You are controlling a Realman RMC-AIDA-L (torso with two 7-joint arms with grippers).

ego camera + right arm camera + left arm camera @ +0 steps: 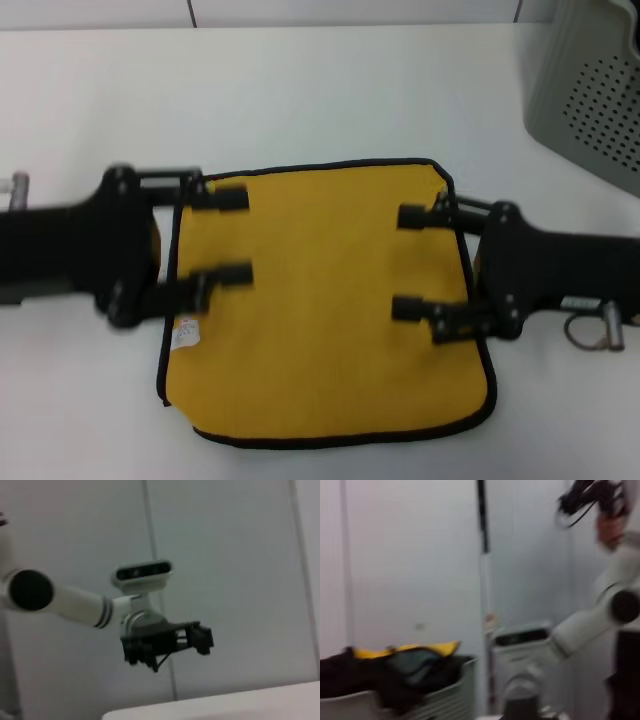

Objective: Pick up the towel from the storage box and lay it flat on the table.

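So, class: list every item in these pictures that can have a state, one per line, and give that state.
towel: spread flat on the table, out of the box.
storage box: upright at the table's far right, holding dark and yellow cloth.
left gripper: open, fingers over the towel's left edge.
right gripper: open, over the towel's right edge.
table: holds the towel and the box.

my head camera looks steeply down, close over the table [300, 90]. the left wrist camera faces level across toward the right arm [580, 625] and the wall. the right wrist camera faces level back at the left tool [200, 635]. the wrist views share only the wall.
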